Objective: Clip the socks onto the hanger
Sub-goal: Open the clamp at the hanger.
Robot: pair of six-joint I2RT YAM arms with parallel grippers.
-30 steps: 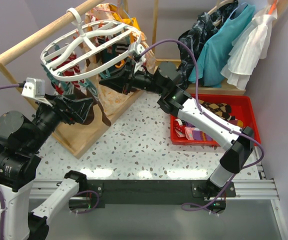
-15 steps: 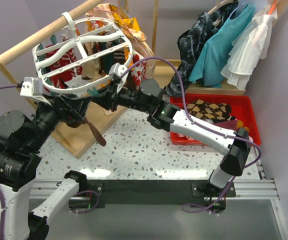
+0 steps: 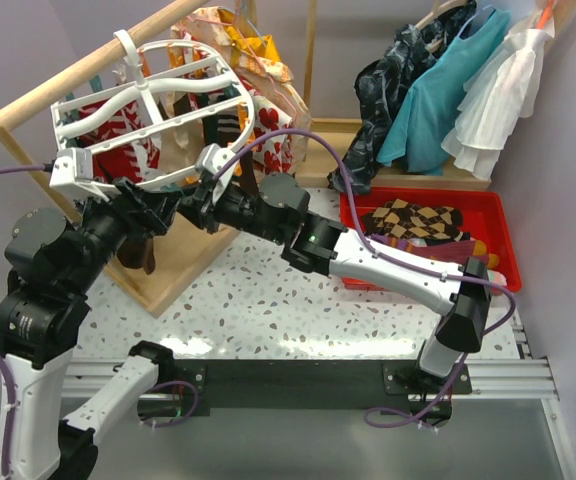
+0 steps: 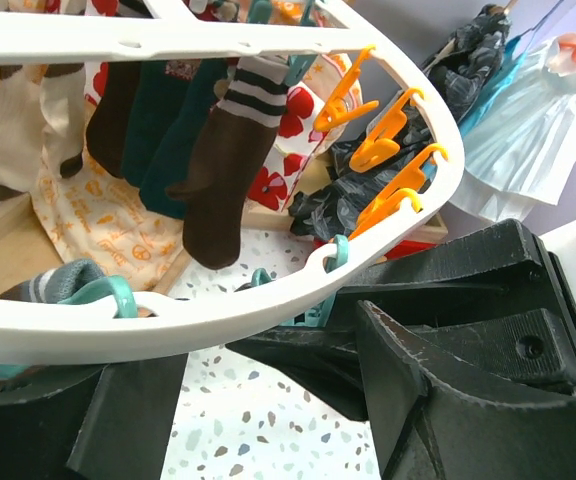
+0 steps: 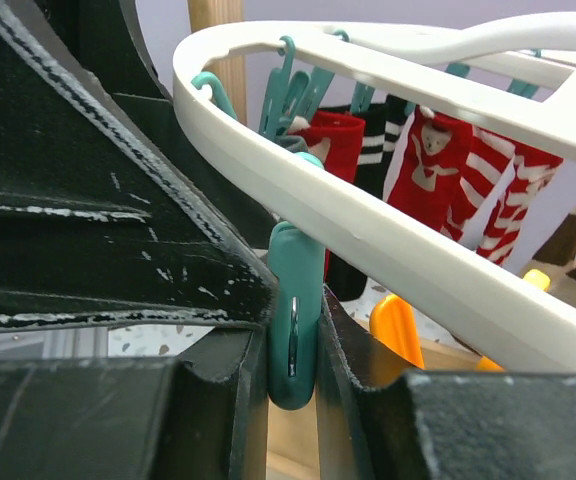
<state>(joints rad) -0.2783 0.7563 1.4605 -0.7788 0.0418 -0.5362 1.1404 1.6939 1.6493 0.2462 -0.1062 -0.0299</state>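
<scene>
Under the wooden rail point(image 3: 38, 92), the white clip hanger point(image 4: 218, 38) is met by both grippers.
A teal clip point(image 5: 293, 300) on the near rim is pinched between the fingers of the right gripper point(image 5: 293, 385), which is closed tight upon it. The left gripper point(image 4: 258, 400) is held just below the same rim with its jaws spread wide (the terrazzo table point(image 3: 268, 290) is seen through the gap); nothing is seen between them. A brown sock point(image 4: 218, 190) and red-white striped socks point(image 5: 488, 180) are clipped inside the frame; argyle socks point(image 3: 418, 218) are lying in the red tray point(image 3: 498, 215).
</scene>
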